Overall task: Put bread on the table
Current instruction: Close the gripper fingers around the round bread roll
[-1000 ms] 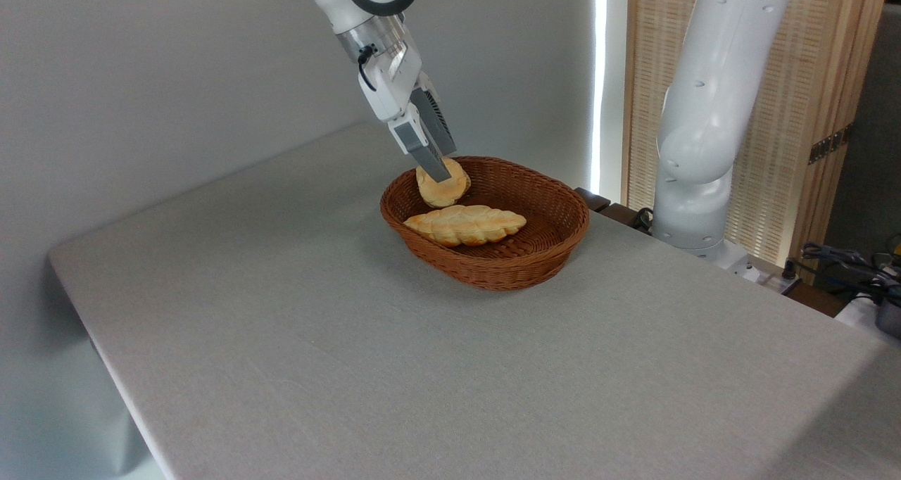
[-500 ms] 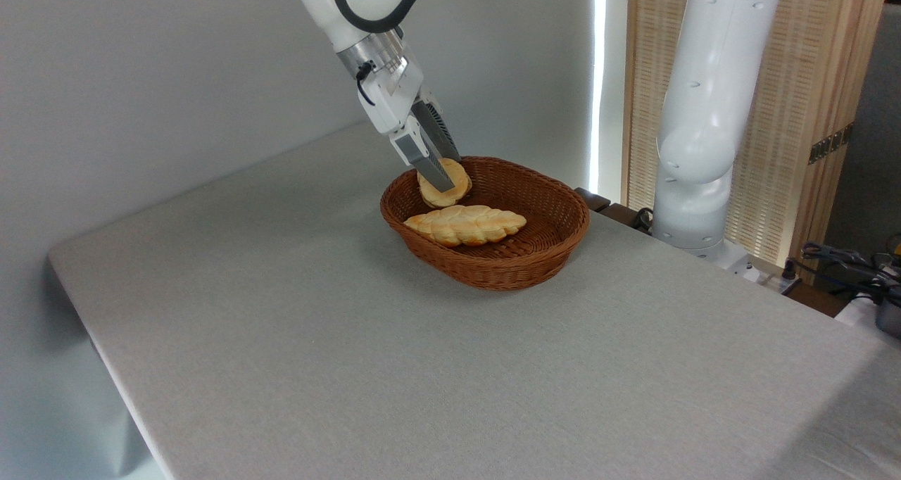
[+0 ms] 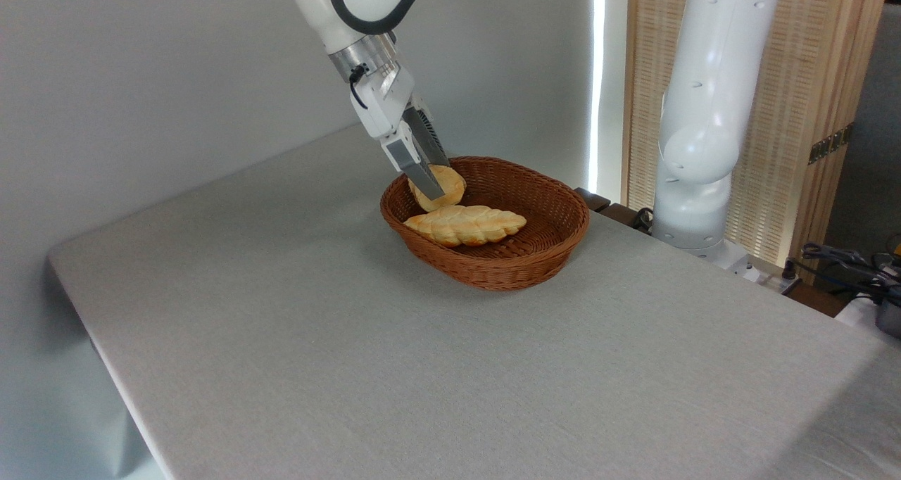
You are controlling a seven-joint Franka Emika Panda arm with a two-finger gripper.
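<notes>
One open gripper (image 3: 434, 182) is at one bun (image 3: 442, 187) at the basket's (image 3: 517, 258) ten o'clock; one braided loaf (image 3: 464, 224) lies inside. Grey cloth table (image 3: 317, 339), pale wall (image 3: 141, 79).

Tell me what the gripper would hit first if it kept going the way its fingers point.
The gripper, open at the bun, points down and right; likely the braided loaf first, or the basket floor, though depth is unclear.

The near finger (image 3: 421, 177) covers the middle of the bread (image 3: 445, 184); the far finger shows only as a dark strip behind it, its tip hidden. Below the fingertips the bread's underside is lost behind the braided loaf (image 3: 464, 224), so it may be clear of the basket (image 3: 545, 255).
</notes>
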